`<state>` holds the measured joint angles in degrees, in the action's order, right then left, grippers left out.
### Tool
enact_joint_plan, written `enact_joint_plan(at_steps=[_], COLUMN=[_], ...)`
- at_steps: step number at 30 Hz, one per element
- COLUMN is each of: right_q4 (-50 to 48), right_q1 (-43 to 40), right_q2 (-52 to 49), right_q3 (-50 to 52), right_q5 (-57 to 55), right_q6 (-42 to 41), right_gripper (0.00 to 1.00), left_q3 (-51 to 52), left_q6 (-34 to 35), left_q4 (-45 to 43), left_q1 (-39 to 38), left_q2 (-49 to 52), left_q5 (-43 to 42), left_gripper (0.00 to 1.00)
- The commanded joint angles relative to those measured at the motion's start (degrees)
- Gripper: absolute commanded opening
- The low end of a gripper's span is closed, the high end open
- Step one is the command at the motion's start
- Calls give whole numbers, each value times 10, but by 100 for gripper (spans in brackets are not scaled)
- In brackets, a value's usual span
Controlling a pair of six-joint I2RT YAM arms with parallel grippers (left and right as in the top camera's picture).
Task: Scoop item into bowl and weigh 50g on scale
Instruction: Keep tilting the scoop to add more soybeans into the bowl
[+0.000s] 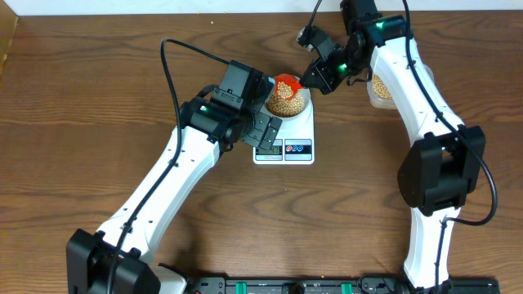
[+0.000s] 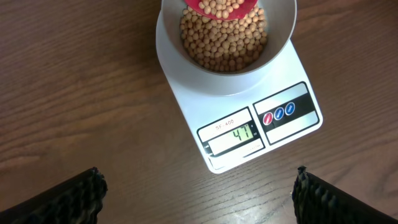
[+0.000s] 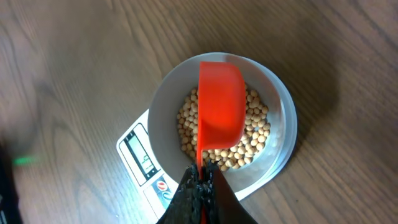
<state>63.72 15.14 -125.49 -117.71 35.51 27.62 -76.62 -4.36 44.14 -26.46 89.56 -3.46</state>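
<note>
The pale bowl [image 1: 299, 106] stands on the white scale [image 1: 284, 149] and holds many tan beans [image 2: 222, 43]. The scale display [image 2: 233, 136] reads 47. My right gripper [image 3: 200, 180] is shut on the handle of a red scoop [image 3: 219, 106], which is tipped over the bowl [image 3: 273, 99] with beans [image 3: 254, 134] below it; the scoop shows in the overhead view [image 1: 286, 83] too. My left gripper [image 2: 198, 190] is open and empty, hovering above the scale next to the bowl, its arm [image 1: 237, 110] left of the bowl.
A clear tub with beans [image 1: 378, 88] sits at the back right, mostly hidden behind the right arm. Bare wooden table [image 1: 82, 122] lies left of the scale. The robot bases [image 1: 286, 286] stand at the front edge.
</note>
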Motion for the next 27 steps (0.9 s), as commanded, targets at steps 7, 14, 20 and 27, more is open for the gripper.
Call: enact_joint_plan(at_steps=[7, 14, 20, 27], right_q4=[1, 0, -1, -3], right_q1=[3, 3, 3, 3], right_q2=[26, 26, 26, 26], right_q3=[-15, -15, -15, -15], right_q5=[-15, -26, -26, -26], right_q6=[96, 108, 118, 123], right_gripper=[1, 1, 1, 1], left_q3=[-2, -2, -2, -2], left_q6=[-3, -3, -3, -3], left_q4=[2, 2, 2, 2], left_q1=[0, 0, 0, 0], left_q2=[-12, -12, -12, -12], left_q5=[8, 8, 8, 8], left_gripper=[98, 98, 98, 98])
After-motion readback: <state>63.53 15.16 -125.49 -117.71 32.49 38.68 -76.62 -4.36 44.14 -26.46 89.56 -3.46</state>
